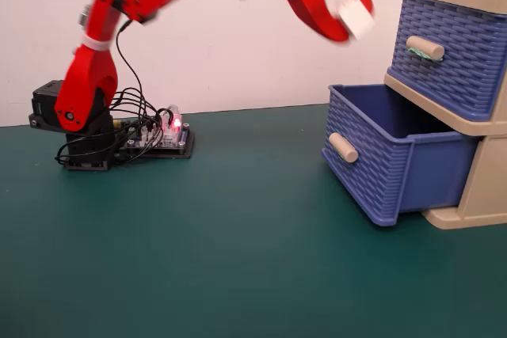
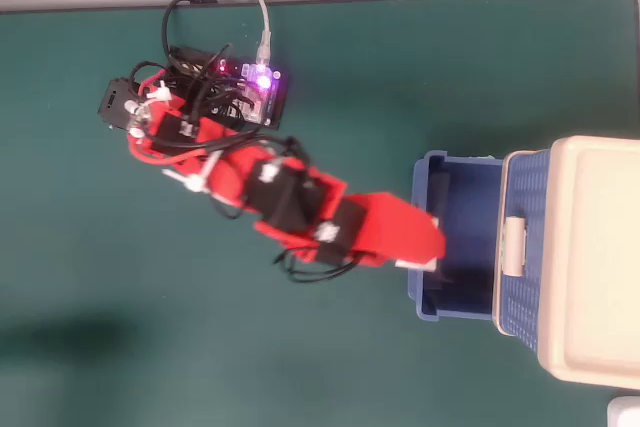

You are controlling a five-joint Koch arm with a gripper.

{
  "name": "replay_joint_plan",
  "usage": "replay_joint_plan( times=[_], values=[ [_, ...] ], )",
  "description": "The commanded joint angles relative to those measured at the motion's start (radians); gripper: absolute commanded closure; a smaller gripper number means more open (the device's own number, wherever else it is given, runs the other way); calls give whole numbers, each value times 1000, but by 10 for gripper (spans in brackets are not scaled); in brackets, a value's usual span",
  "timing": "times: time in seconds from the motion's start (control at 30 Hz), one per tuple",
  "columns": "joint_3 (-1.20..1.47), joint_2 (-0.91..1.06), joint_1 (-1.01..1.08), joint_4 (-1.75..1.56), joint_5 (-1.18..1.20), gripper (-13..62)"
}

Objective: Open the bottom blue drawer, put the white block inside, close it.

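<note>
The red 3D-printed gripper (image 1: 348, 25) of the hobby arm, blurred with motion, is clamped on the small white studded plastic toy brick (image 1: 356, 15), holding it high in the air over the front rim of the blue basket-weave plastic bottom drawer (image 1: 394, 170), which stands pulled out of its beige plastic frame (image 1: 483, 187) on the dark green table mat (image 1: 238, 259). In the overhead view the brick (image 2: 417, 264) peeks out beside the jaw tip just inside the drawer's front wall. The brick looks light, rigid and smooth-sided, so it is probably best pinched across two flat opposite faces and should survive a short drop into the drawer.
</note>
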Motion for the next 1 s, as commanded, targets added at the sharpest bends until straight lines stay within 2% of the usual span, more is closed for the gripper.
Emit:
replay_joint_plan(
  times=[0.0, 0.17, 0.2, 0.23, 0.3, 0.33, 0.4, 0.6, 0.77, 0.83, 0.97],
  values=[
    [-57, -8, -21, -41, 35, 569],
    [-57, -81, -29, -144, 35, 565],
    [-57, -94, -29, -158, 35, 540],
    [-58, -97, -29, -167, 35, 477],
    [-58, -100, -31, -207, 37, 280],
    [-57, -100, -31, -227, 38, 217],
    [-58, -107, -31, -261, 37, 162],
    [-49, -25, -21, -193, 31, 153],
    [-44, 114, -14, 186, -21, 154],
    [-21, 107, 8, 301, -100, 153],
    [52, -6, 60, 278, -123, 151]
  ],
)
